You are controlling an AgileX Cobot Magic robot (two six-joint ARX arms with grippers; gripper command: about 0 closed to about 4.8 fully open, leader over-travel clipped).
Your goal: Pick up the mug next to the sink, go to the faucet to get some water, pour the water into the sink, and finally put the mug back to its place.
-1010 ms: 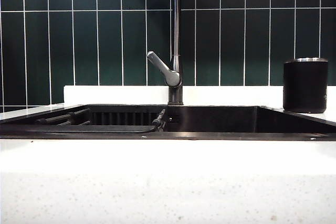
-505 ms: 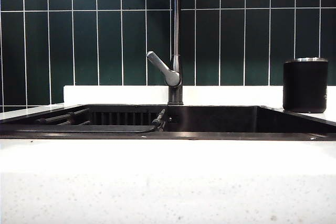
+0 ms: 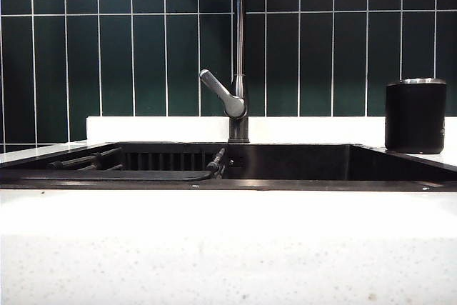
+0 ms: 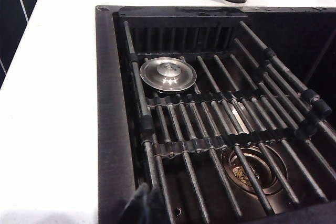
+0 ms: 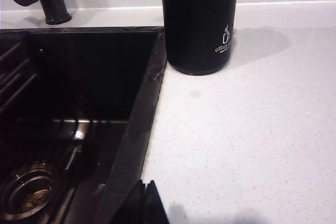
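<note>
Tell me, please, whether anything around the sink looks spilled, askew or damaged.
Nothing stands out. The mug stands upright on the counter beside the sink, the faucet is upright, and the rack lies inside the basin. Left gripper and right gripper are shut, holding nothing.

A kitchen counter with a built-in sink.

We see a black sink (image 3: 285,162) sunk into a white speckled stone countertop (image 3: 228,248), with a tall dark faucet (image 3: 239,69) rising behind it against a wall of dark green tiles (image 3: 128,55) set upright with pale grout. Inside the basin we find a roll-up drying rack (image 4: 220,124) of dark rods, a round steel drain stopper (image 4: 168,74) and a drain strainer (image 4: 254,167). A black mug (image 5: 199,22) stands on the counter beside the basin.
</note>
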